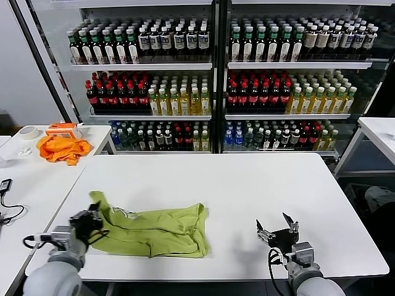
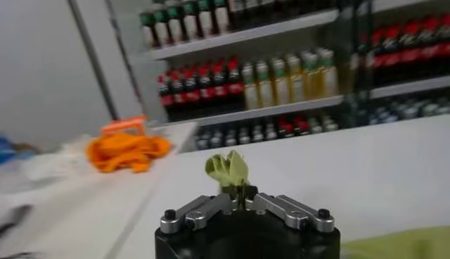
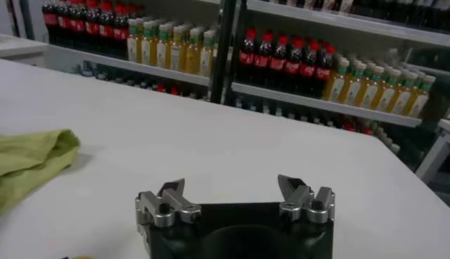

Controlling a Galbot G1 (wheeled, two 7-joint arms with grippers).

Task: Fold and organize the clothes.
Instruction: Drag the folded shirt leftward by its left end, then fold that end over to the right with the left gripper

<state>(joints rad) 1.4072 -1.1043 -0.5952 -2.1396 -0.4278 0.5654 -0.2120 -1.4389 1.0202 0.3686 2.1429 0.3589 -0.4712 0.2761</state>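
I have the left claw [image 1: 92, 223] closed tight on a bunched bit of the lime T-shirt [image 1: 157, 229], and in the left wrist view a small tuft of green cloth [image 2: 227, 169] pokes up between the pinched fingers. The shirt lies crumpled on the white desk [image 1: 247, 191], toward eight o'clock from the desk's middle, with one corner pulled up toward the claw at its nine o'clock end. It looks partly doubled over already, though wrinkled, so I judge the fold is only begun.

My right claw [image 1: 277, 233] hovers low over bare desk at about five o'clock, well apart from the shirt, fingers spread wide and holding nothing; the right wrist view shows the shirt's edge [image 3: 31, 162] lying well off from it.

To do this step well, I would lift the gripped corner only enough to clear the desk, then carry it across toward three o'clock in one smooth sweep so the thin fabric lays flat instead of dragging the whole shirt along. Bringing the right claw in to pin or take the other end would probably keep it from sliding. The grip is on a small pinch, so a jerk could pull it free.

Count: one lime T-shirt, two claws, one orange cloth [image 1: 60, 148] on the side desk at ten o'clock, one roll of tape [image 1: 28, 132] beside it.
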